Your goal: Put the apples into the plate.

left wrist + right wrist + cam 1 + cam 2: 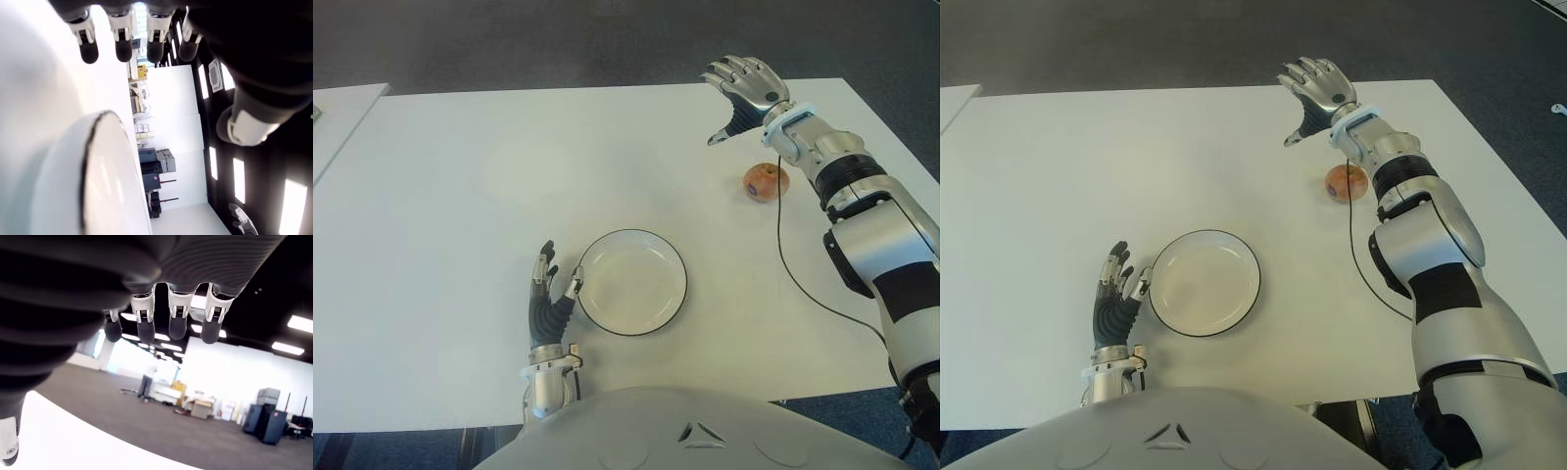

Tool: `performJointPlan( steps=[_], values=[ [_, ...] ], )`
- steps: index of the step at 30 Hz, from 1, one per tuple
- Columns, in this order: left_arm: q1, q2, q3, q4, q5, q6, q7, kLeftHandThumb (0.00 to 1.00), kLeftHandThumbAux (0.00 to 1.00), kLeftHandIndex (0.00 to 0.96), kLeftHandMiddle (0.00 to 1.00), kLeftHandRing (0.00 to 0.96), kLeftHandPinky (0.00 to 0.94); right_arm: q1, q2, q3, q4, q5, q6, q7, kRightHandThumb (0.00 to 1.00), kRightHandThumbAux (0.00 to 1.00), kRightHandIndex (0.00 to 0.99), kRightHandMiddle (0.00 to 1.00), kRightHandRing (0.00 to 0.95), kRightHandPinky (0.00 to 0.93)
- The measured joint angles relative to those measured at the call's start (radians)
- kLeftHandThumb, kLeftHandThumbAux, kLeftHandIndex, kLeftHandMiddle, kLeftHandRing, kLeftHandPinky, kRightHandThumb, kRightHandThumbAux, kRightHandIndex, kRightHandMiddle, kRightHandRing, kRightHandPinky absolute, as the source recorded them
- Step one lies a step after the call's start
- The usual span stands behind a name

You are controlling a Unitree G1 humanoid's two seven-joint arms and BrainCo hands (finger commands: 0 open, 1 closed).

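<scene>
- The round white plate with a thin black rim (632, 282) looks glazed and glossy, just beside the left hand (551, 299).
- The flat white table (460, 245) is smooth and matt.
- The small reddish-yellow apple (766, 181) has a smooth, faintly shiny skin, near the right hand (744, 93).
- Both hands show silvery metal-look shells, black ribbed rubbery palms and fingertips (177, 328).

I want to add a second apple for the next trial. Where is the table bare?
The far left table, beyond the left robot hand, is bare, as is the strip between plate and far edge. The plate holds nothing. It is tighter on the right: the apple, a cable and the open right robot hand above.
</scene>
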Motion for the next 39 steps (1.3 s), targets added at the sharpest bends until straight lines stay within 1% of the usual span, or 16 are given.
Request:
performJointPlan(
  steps=[5,10,14,19,26,34,39],
  values=[
    [-0.021,-0.004,0.004,0.019,-0.002,-0.004,0.0,0.0,0.588,0.054,0.018,0.007,0.005,0.002,-0.008,0.0,0.006,0.022,0.006,0.023,0.134,0.551,0.001,0.001,0.0,0.0],
    [-0.03,-0.005,0.004,0.029,-0.011,-0.015,-0.005,0.0,0.594,0.047,0.018,0.006,0.007,0.008,-0.017,0.004,0.007,0.032,0.008,0.036,0.067,0.535,0.0,0.006,0.0,0.0],
    [-0.003,0.002,0.003,-0.011,-0.026,-0.015,-0.026,0.0,0.594,0.05,0.022,0.009,0.009,0.023,-0.031,0.006,0.006,0.046,0.01,0.048,0.052,0.53,0.0,0.012,0.0,0.006],
    [0.018,0.005,0.011,-0.019,-0.027,-0.012,-0.028,0.0,0.601,0.057,0.028,0.013,0.009,0.054,-0.043,0.006,0.01,0.06,0.026,0.057,0.059,0.517,0.001,0.022,0.011,0.031],
    [0.019,0.006,0.031,0.004,-0.022,-0.022,-0.028,0.0,0.624,0.071,0.034,0.019,0.021,0.103,-0.043,0.007,0.035,0.076,0.059,0.061,0.059,0.521,0.0,0.011,0.011,0.034],
    [-0.011,0.006,0.034,0.034,-0.006,-0.032,-0.027,0.0,0.634,0.067,0.029,0.015,0.017,0.119,-0.039,0.006,0.042,0.099,0.076,0.08,0.08,0.513,0.0,0.006,0.002,0.037],
    [-0.022,0.008,0.034,0.044,-0.017,-0.044,-0.034,0.0,0.632,0.069,0.029,0.011,0.015,0.125,-0.034,-0.007,0.044,0.13,0.096,0.115,0.095,0.488,0.0,0.017,0.007,0.043]
  ],
)
